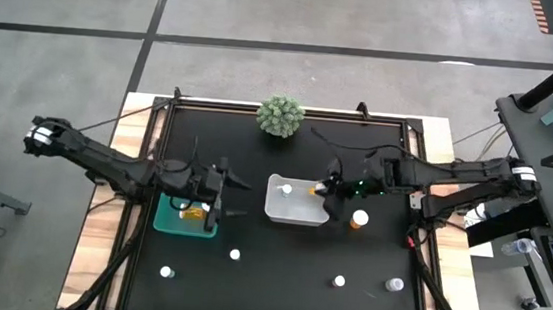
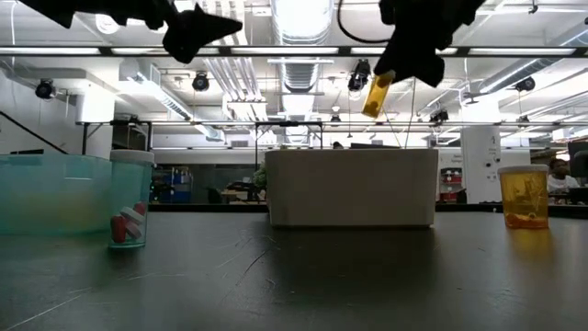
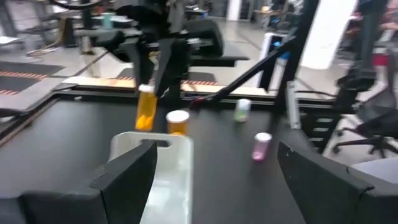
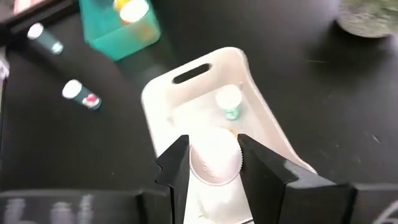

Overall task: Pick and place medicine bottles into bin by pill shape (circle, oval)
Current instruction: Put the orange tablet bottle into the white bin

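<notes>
Holding an amber bottle [image 2: 378, 94] by its white cap, the right gripper [image 4: 213, 163] hangs above the white bin [image 1: 290, 200]. I judge the placing step; next it must release. The left gripper [image 1: 225, 193] waits open above the teal bin [image 1: 162, 223].

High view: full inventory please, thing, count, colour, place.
White bin: one, table centre, one white-capped bottle inside.
Teal bin: one, left of centre, amber bottles inside.
Held bottle: one, amber, above the white bin.
Amber bottle: one, standing right of the white bin.
Loose bottles: four white caps along the near side.
Green spiky ball: one, far edge.
Left gripper: open, over the teal bin.
Right gripper: shut on the held bottle.
</notes>
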### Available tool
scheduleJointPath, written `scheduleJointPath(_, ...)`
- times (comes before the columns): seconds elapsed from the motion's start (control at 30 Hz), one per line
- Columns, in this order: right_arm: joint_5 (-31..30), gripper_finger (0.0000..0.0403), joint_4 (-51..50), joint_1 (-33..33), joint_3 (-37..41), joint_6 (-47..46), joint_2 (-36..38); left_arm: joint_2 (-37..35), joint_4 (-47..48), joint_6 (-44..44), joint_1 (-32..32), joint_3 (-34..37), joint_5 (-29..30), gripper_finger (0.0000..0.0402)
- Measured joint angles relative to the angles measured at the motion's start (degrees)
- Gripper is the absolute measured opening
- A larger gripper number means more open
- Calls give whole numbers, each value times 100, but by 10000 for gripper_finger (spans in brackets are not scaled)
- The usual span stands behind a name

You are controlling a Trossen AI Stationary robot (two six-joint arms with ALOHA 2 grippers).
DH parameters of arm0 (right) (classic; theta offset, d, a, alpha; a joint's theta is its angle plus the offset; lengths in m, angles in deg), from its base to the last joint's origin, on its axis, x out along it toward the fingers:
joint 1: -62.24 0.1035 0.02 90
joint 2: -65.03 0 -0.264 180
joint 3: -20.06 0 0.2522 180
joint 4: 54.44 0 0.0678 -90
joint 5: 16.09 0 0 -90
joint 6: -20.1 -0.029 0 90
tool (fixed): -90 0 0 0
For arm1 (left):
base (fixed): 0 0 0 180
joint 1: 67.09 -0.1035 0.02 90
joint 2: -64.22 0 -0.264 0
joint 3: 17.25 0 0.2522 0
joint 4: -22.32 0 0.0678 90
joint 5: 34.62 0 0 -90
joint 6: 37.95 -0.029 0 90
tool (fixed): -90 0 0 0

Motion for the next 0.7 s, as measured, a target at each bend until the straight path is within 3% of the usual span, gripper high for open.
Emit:
scheduleJointPath(0.3,-42,113,21,91,-196,70,-408,229,-33,293,540,-105,26,318)
scheduleJointPath(0.47,-458,114,18,91,-156,4,-614,176,-21,264,558,-105,44,318)
scheduleJointPath(0.7,-452,114,169,81,-177,51,-1582,125,-28,85,554,-103,249,318)
